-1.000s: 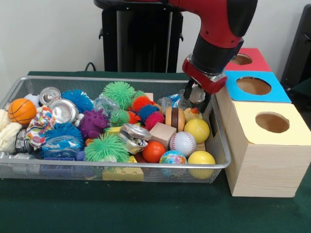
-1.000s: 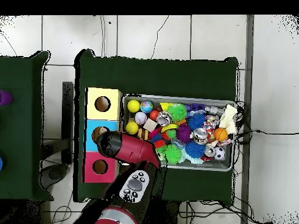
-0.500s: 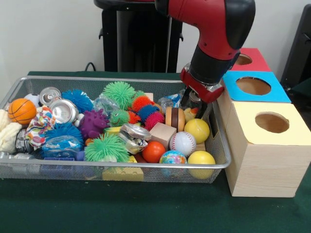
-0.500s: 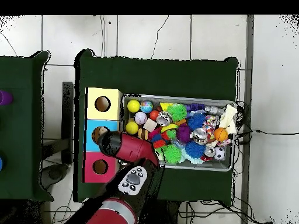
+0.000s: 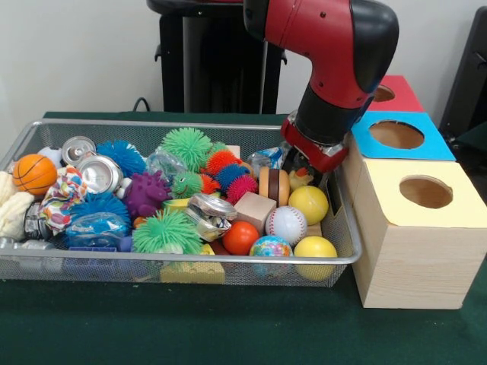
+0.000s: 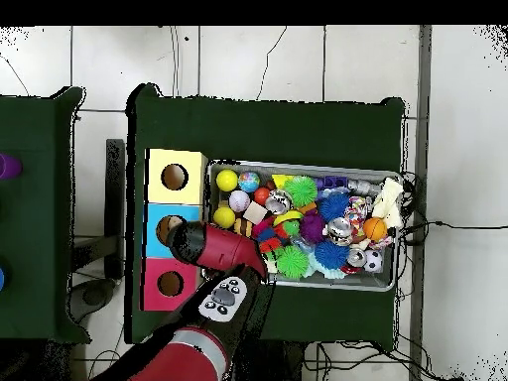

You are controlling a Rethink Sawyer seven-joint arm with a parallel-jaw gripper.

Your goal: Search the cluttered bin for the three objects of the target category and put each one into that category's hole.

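A wire bin (image 5: 152, 124) holds a jumble of toys. At its right end lie two yellow balls (image 5: 308, 204), a baseball (image 5: 287, 224), a globe ball (image 5: 270, 247), a wooden cube (image 5: 255, 209) and a striped wooden disc (image 5: 274, 185). My gripper (image 5: 303, 169) hangs low in that far right corner, just behind a small yellow duck (image 5: 298, 181). Its tips are lost among the clutter. In the overhead view the red arm (image 6: 213, 248) covers the gripper and the bin's (image 6: 298, 280) lower left corner.
Three wooden boxes with round holes stand right of the bin: yellow (image 5: 456, 205), blue (image 5: 437, 144), red (image 5: 403, 95). Spiky balls (image 5: 186, 147), a purple toy (image 5: 146, 192), cans (image 5: 99, 172), a crushed can (image 5: 209, 213) and a basketball (image 5: 33, 173) fill the rest.
The arm has swung slightly left and lowered the gripper deeper into the bin's right end, away from the blue box. The toys have not shifted.
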